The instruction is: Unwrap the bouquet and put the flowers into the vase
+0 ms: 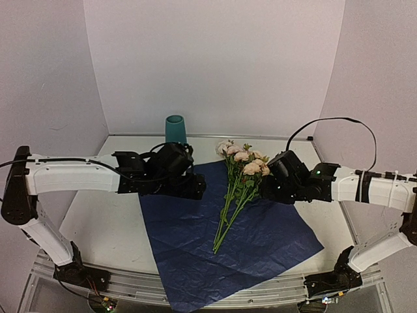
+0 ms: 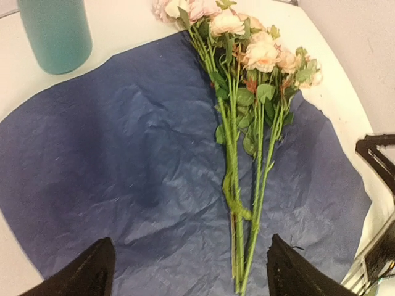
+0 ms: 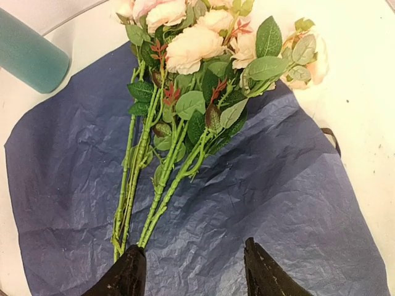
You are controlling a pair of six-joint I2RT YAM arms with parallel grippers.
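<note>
The bouquet lies unwrapped: its dark-blue paper [image 1: 260, 241] is spread flat on the table, and the flowers [image 1: 236, 189] lie loose on it. Their pink and cream blooms [image 1: 244, 156] point to the back. The teal vase [image 1: 174, 128] stands upright behind the paper, apart from both arms. My left gripper [image 1: 199, 188] hovers left of the stems, open and empty; in the left wrist view the stem ends [image 2: 239, 259] lie on the paper [image 2: 123, 160] between its fingers [image 2: 92, 274]. My right gripper [image 1: 266, 189] is open beside the leaves.
A thin dark loop [image 3: 330, 132], perhaps ribbon, peeks out at the paper's right edge. White walls close in the back and sides. The paper's front corner overhangs the metal rail [image 1: 215, 290] at the near edge. The vase also shows in both wrist views [image 2: 55, 34] [image 3: 28, 55].
</note>
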